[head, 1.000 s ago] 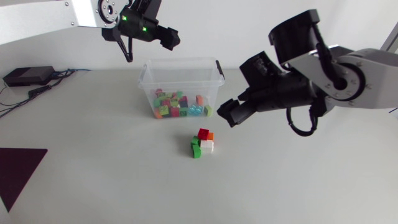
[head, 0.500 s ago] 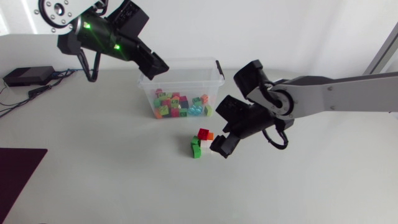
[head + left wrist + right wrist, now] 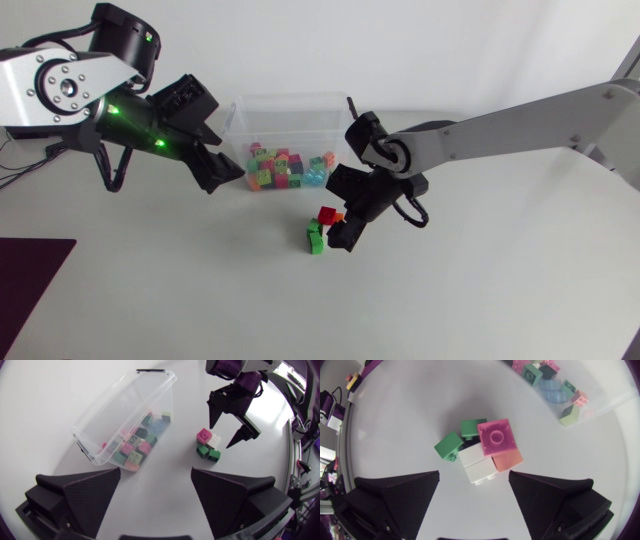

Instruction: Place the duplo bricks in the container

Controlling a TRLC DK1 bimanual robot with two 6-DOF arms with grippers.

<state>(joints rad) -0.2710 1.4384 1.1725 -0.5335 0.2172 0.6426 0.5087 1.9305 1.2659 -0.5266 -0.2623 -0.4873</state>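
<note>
The left end effector (image 3: 215, 168) hovers wide open beside the container (image 3: 290, 103). Just in front of the container, loose duplo bricks (image 3: 325, 228) cluster on the desk (image 3: 180, 290). The right end effector (image 3: 345, 212) is spread wide over them. Closing off-centre could squeeze the unjoined pieces apart and scatter them.

1. Head view: fixed high over the table (image 3: 480, 300) and facing down. It takes in both arms, the container (image 3: 290, 125) and the brick pile (image 3: 325, 230).
2. Left wrist view: well above the table, looking down past the left gripper (image 3: 156, 472) at the container, the pile and the right gripper (image 3: 220, 436).
3. Right wrist view: close over the pile, facing straight down. A corner of the container shows ahead.
4. All three views share the pile and the container.
</note>
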